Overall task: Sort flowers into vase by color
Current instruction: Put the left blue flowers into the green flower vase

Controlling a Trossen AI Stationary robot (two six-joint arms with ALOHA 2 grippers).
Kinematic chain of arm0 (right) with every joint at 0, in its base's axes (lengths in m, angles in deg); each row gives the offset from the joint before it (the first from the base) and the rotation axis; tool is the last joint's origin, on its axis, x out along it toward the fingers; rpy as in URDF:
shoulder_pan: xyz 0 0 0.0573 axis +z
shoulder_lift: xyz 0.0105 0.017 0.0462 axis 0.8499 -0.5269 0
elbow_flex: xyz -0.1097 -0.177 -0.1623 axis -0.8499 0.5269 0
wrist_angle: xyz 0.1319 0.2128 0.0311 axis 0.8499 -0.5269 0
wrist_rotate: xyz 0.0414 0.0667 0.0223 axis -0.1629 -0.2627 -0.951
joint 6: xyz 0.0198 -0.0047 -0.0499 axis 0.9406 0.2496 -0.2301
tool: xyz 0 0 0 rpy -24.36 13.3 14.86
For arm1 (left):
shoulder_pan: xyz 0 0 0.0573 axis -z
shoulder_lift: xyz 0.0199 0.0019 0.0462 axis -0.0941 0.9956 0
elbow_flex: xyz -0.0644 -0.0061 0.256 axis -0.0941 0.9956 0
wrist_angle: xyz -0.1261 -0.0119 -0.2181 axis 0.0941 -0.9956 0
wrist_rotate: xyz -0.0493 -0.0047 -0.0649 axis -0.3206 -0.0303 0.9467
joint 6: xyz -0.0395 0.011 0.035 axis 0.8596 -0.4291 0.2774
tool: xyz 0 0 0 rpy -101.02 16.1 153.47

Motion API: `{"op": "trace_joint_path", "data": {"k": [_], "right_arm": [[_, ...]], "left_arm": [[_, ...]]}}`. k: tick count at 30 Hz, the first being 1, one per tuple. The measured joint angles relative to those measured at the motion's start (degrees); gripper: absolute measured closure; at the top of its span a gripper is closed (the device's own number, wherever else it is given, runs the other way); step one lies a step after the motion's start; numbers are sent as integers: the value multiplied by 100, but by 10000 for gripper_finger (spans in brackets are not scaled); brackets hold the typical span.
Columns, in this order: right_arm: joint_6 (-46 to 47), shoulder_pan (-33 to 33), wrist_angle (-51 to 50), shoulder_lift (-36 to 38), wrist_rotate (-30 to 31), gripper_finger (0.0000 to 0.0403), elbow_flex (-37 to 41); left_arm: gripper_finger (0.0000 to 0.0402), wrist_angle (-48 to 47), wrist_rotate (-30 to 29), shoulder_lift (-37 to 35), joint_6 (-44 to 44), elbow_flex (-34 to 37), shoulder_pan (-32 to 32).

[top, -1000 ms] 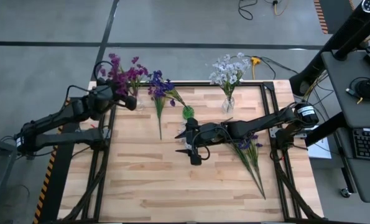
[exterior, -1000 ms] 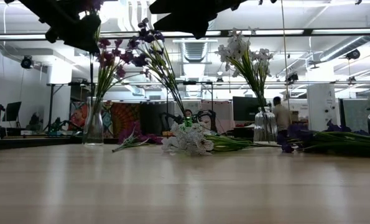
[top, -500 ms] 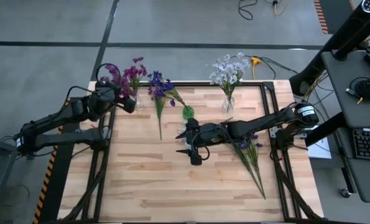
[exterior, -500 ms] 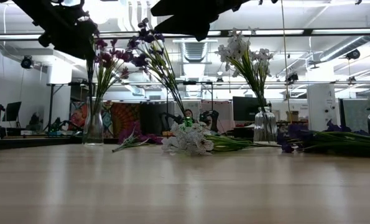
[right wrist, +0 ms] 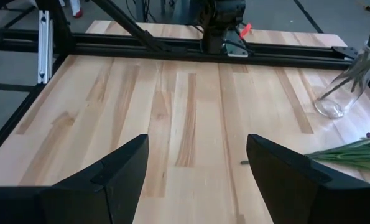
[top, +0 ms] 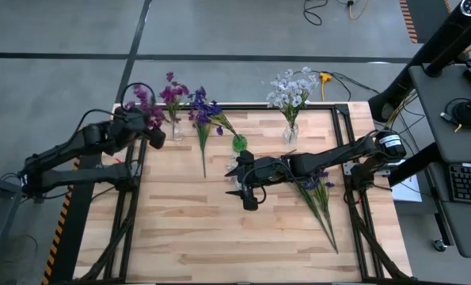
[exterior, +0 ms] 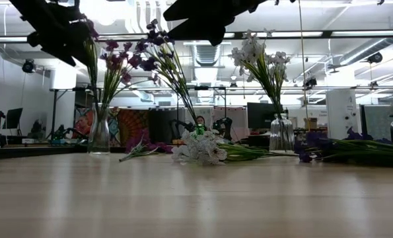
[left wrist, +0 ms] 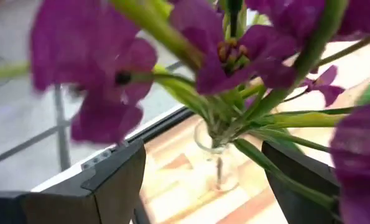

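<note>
Magenta-purple flowers stand with their stems in a clear glass vase at the table's far left corner. My left gripper hangs open just left of them. In the left wrist view its fingers stand either side of the stems and the vase; I see no touch. Dark blue-violet flowers lean out of a green vase. White-blue flowers fill a glass vase. My right gripper hangs open over the table's middle, nothing between its fingers.
Several blue-violet sprigs lie flat on the table under the right arm. One sprig lies between the magenta and green vases, and a white one lies near the green vase. The near half of the table is bare wood.
My left gripper has opened and let go of a magenta sprig, then drawn back toward the table's left edge. The sprig now stands with the others in the glass vase.
</note>
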Motion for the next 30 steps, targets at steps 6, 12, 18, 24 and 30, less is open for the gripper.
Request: {"op": "trace_joint_path", "data": {"k": [6,12,18,24,30], "right_arm": [[-6,0,-32,7,0,138,-38],[-7,0,-118,7,0,138,-80],[-2,0,-216,7,-2,138,-91],[394,-11,-1286,37,78,138,-374],[1029,-11,-2887,37,201,138,-704]], "left_arm": [[100,-516,1038,2,317,-426,1],[99,-648,862,4,409,-541,0],[99,-1147,867,61,556,-568,0],[99,-2363,995,54,1131,-1029,0],[99,-2796,1369,-57,1326,-1493,0]]}}
